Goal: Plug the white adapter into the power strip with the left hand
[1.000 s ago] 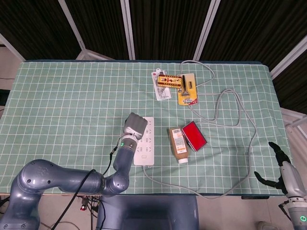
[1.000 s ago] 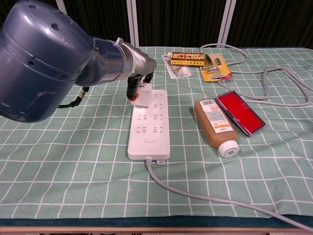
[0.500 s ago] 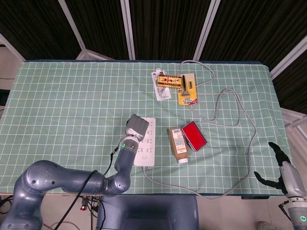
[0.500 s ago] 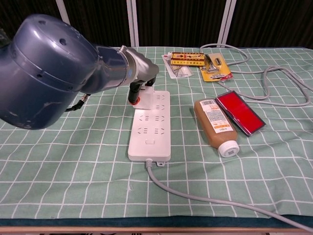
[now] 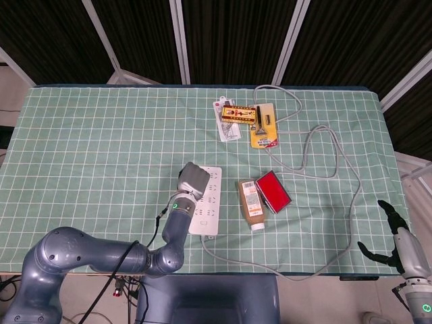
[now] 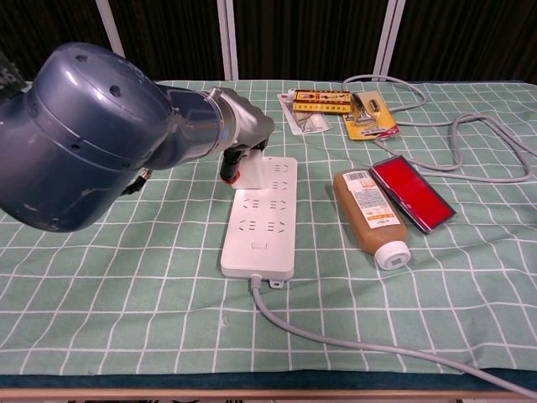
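The white power strip [image 5: 207, 206] [image 6: 262, 220] lies lengthwise at the middle of the green checked table. My left hand [image 5: 192, 181] [image 6: 241, 157] hovers over the strip's far left corner. It holds the white adapter [image 6: 250, 173] under its fingers, right at the strip's far end. My arm hides most of the hand in the chest view, and the head view shows only the hand's grey back, so I cannot see whether the prongs touch a socket. My right hand [image 5: 391, 237] hangs off the table's right front corner, its fingers spread and holding nothing.
A brown bottle [image 5: 251, 202] [image 6: 370, 215] and a red case [image 5: 273, 191] [image 6: 412, 192] lie just right of the strip. Yellow packets [image 5: 240, 113] [image 6: 322, 102] and a razor pack [image 5: 263, 125] sit at the back. The strip's grey cable [image 5: 337, 162] [image 6: 336, 340] loops along the front and right.
My left hand has shifted slightly right and nearer with the adapter, and the strip's far end has swung a little to the right. The right hand has not moved.
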Tool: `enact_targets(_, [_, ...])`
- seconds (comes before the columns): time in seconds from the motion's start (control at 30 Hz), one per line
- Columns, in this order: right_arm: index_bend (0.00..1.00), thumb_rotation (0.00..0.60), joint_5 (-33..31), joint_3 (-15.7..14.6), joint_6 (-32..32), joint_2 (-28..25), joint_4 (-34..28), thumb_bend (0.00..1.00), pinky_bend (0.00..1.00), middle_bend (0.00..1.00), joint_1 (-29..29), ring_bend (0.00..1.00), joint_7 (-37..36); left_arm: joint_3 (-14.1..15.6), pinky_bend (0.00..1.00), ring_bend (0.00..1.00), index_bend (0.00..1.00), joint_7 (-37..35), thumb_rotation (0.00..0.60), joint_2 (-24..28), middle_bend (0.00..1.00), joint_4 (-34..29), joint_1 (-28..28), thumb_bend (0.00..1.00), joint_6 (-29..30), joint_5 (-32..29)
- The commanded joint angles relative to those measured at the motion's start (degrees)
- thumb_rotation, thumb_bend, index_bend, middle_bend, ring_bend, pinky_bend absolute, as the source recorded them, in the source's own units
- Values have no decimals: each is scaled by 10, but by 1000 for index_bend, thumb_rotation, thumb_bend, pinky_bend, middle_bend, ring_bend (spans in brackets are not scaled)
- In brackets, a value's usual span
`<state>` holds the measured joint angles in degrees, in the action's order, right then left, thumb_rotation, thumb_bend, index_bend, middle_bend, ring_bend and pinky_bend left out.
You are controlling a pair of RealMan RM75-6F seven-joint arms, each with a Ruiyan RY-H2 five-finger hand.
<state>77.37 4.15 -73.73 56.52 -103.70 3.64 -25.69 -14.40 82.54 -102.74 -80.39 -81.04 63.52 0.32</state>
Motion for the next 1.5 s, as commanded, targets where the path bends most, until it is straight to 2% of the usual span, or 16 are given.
enact_targets(0.03, [0,600,0,0,0,0,0,338,0,0,0,0,0,0,995,943,470,1,600,3,595,-2,0,426,0,0])
enact_targets(0.17, [0,600,1,0,0,0,0,338,0,0,0,0,0,-1,988,938,264,-1,600,10,415,-7,0,175,7,6])
enact_targets(0.27, [0,600,0,0,-1,-1,0,338,0,0,0,0,0,2,980,937,177,-6,600,21,326,-16,5,52,14,18])
enact_targets(0.37, [0,600,1,0,-1,0,-1,338,0,0,-1,0,1,1,970,937,134,-15,600,30,269,-25,10,8,14,24])
enact_targets(0.57, [0,600,1,0,-3,0,-1,338,0,0,-1,0,3,-13,958,937,119,-59,600,64,229,-63,31,12,11,37])
enact_targets(0.63, [0,600,1,0,-3,0,-1,338,0,0,-2,0,4,-31,959,937,161,-102,600,71,277,-74,45,47,5,49])
enact_targets(0.7, [0,600,1,0,-3,0,-1,338,0,0,-2,0,4,-60,965,936,253,-180,600,75,389,-86,69,115,-6,79])
enact_targets(0.77, [0,600,1,0,-3,0,-1,337,0,0,-1,0,5,-93,985,939,393,-275,600,72,569,-95,98,197,-18,116])
enact_targets(0.87, [0,600,1,-1,-2,0,-1,338,0,0,-1,0,5,-129,1000,975,621,-383,600,59,819,-99,130,250,-25,147])
enact_targets(0.97, [0,600,2,-1,-3,0,-1,338,0,0,-2,0,5,-150,1000,1000,751,-447,600,47,954,-97,145,258,-30,152])
enact_targets(1.13, [0,600,1,-1,-1,0,-1,337,0,0,-1,0,4,-167,1000,1000,846,-513,600,35,1000,-94,158,259,-55,154])
enact_targets(1.27, [0,600,0,-1,1,-1,-1,337,0,0,-1,0,3,-185,1000,1000,887,-574,600,34,1000,-92,174,260,-108,112])
enact_targets(1.37, [0,600,0,-1,1,-1,-1,338,0,0,-1,0,2,-187,1000,1000,900,-608,600,40,1000,-82,185,260,-154,97])
enact_targets(1.5, [0,600,-1,-1,1,-1,-1,338,0,0,-1,0,3,-181,1000,1000,903,-636,600,41,1000,-64,192,263,-184,93])
